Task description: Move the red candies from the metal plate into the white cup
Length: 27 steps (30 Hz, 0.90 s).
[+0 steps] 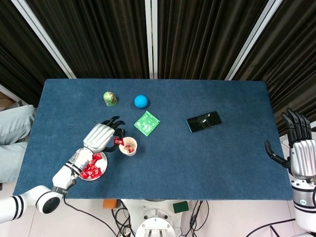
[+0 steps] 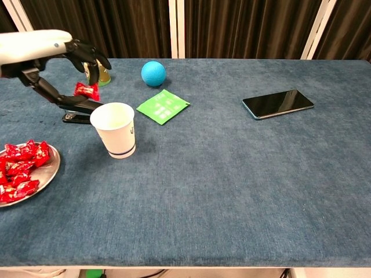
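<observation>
**Left hand holds a candy just beside the cup**

Nearest, at the table's [image 2: 232, 191] left front, the metal plate [image 2: 51, 168] carries a heap of red candies [image 2: 17, 168]. Just beyond it stands the white cup [image 2: 115, 130], upright, with one red candy [image 1: 129, 148] lying inside. The left hand [image 1: 101, 136] hangs above the table beside the cup's rim, pinching a red wrapped candy [image 2: 86, 90] between thumb and fingers. A black stapler [image 2: 78, 110] lies behind the cup. Farther back come a green card [image 2: 163, 106], a dark phone [image 2: 277, 103], a blue ball [image 2: 153, 73] and a small green figure [image 1: 110, 98]. The right hand [image 1: 300, 148] is off the table's right edge, fingers spread, holding nothing
</observation>
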### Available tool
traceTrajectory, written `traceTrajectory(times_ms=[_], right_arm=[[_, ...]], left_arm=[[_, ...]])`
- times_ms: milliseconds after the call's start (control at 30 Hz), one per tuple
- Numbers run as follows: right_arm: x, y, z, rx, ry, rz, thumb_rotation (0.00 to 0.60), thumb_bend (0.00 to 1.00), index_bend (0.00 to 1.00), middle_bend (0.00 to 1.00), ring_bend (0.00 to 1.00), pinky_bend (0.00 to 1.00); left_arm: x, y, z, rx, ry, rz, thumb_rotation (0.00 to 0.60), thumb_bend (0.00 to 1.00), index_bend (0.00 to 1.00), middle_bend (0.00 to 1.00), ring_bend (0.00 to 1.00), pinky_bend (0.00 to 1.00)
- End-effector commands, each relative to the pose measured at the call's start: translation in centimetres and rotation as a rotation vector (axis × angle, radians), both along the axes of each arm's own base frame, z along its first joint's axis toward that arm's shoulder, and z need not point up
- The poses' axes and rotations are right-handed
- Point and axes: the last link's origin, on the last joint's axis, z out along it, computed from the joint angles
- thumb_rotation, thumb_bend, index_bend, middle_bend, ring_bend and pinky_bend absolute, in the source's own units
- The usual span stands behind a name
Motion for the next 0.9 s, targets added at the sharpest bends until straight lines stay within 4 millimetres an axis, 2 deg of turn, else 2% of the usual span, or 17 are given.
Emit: traceTrajectory(times_ms=[33,467,533,700,800,900], right_arm=[[-0.1,-0.1,-0.2,0.005,-0.001,-0.001,0.600,0.36,0.00,0.00,0.00,0.00],[-0.3,0.0,-0.3,0.007,0.002,-0.005,0.600,0.36,0.00,0.00,0.00,0.00],[-0.3,0.0,-0.4,0.008,0.002,-0.004,0.600,0.36,0.00,0.00,0.00,0.00],[-0.4,0.1,-0.3,0.006,0.002,-0.007,0.600,0.36,0.00,0.00,0.00,0.00],[-0.4,0.0,-0.3,0.007,0.002,-0.007,0.600,0.36,0.00,0.00,0.00,0.00],[-0.3,0.1,-0.3,0.006,0.002,-0.004,0.600,0.36,0.00,0.00,0.00,0.00]], left_arm=[[0.2,0.2,-0.5,-0.007,-0.011,0.000,0.600,0.36,0.55,0.19,0.05,0.24],[0.5,0.4,-2.4,-0.048,-0.015,-0.007,0.600,0.36,0.54,0.19,0.05,0.24],[0.6,0.4,-2.6,-0.053,-0.013,-0.011,0.600,0.36,0.49,0.19,0.05,0.24],[0.8,0.3,-2.7,-0.052,-0.023,-0.022,0.600,0.34,0.25,0.19,0.05,0.24],[0.7,0.3,-2.6,-0.046,-0.027,-0.027,0.600,0.34,0.22,0.19,0.05,0.24],[0.5,0.2,-2.1,-0.034,-0.027,-0.027,0.600,0.34,0.23,0.19,0.05,0.24]])
